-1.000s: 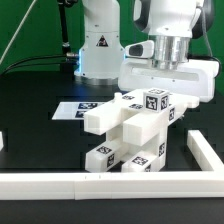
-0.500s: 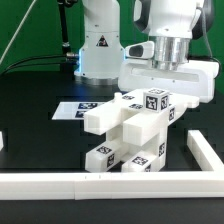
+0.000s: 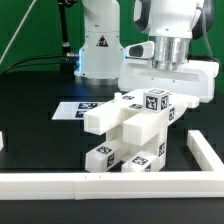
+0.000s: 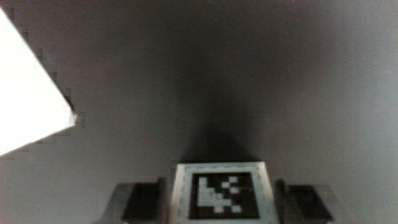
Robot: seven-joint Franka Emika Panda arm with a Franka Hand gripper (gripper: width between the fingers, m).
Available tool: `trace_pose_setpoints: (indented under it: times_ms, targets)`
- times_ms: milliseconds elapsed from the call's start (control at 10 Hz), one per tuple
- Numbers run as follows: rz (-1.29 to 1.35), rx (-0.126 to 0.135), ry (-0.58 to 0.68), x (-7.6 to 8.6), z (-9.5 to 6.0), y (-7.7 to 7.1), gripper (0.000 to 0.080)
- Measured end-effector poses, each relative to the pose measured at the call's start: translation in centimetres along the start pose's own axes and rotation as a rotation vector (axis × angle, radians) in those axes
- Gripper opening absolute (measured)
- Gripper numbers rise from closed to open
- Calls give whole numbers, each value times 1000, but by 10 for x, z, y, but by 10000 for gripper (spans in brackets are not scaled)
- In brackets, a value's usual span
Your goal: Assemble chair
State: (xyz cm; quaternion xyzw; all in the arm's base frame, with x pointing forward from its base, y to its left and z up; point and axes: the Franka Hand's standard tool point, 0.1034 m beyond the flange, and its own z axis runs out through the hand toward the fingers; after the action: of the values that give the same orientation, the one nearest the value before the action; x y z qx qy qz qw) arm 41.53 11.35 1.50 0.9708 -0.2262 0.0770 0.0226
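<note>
- No visible shift against the earlier exterior pictures: arm, gripper [image 3: 157, 92] and chair [image 3: 125, 135] sit in the same spots.
- Judgement: the grasp is already set and the lift or push has not started, so this is a hold before the next assembly move.
- Jaws: in the wrist view they flank a separate tagged block [image 4: 217, 192] on both sides and look to be touching it, so I read them as pinching that block. The exterior view hides the fingertips behind the chair.
- Chair location: on the black table, just behind the front border rail [image 3: 100, 184] and in front of the marker board [image 3: 78, 108]. The pieces look joined into one stacked cluster.
- Counts: one arm, one gripper.
- One chair cluster; a loose tagged block is in view between the jaws.
- At least five square tags show on the chair, and some are too small to be sure of.
- One marker board.
- One L-shaped border rail, with a small white end bit at the exterior view's left edge.
</note>
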Motion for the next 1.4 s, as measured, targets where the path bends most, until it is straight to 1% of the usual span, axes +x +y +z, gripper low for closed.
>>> trace_pose_setpoints:
  times_ms: [200, 300, 400, 500, 600, 700, 800, 900, 1000, 1100, 1200, 1300, 1400]
  targets:
    - [-1, 0, 0, 0, 0, 0, 281]
    - [0, 2, -4, -3, -1, -4, 282]
    - [21, 8, -33, -21, -11, -21, 282]
    - [-1, 30, -45, -31, -28, -32, 282]
    - [7, 53, -65, -32, -47, -35, 282]
    - [15, 75, -92, -29, -68, -38, 282]
    - [35, 104, -122, -22, -93, -39, 282]
    - [-20, 131, -117, -4, -105, -29, 282]
    - [-67, 142, -113, 29, -108, -9, 282]
    - [-96, 145, -105, 63, -113, 4, 282]
    - [-171, 151, -65, 91, -115, 17, 282]
    - [-227, 139, -17, 109, -111, 32, 282]
    - [-279, 115, 26, 120, -102, 33, 282]
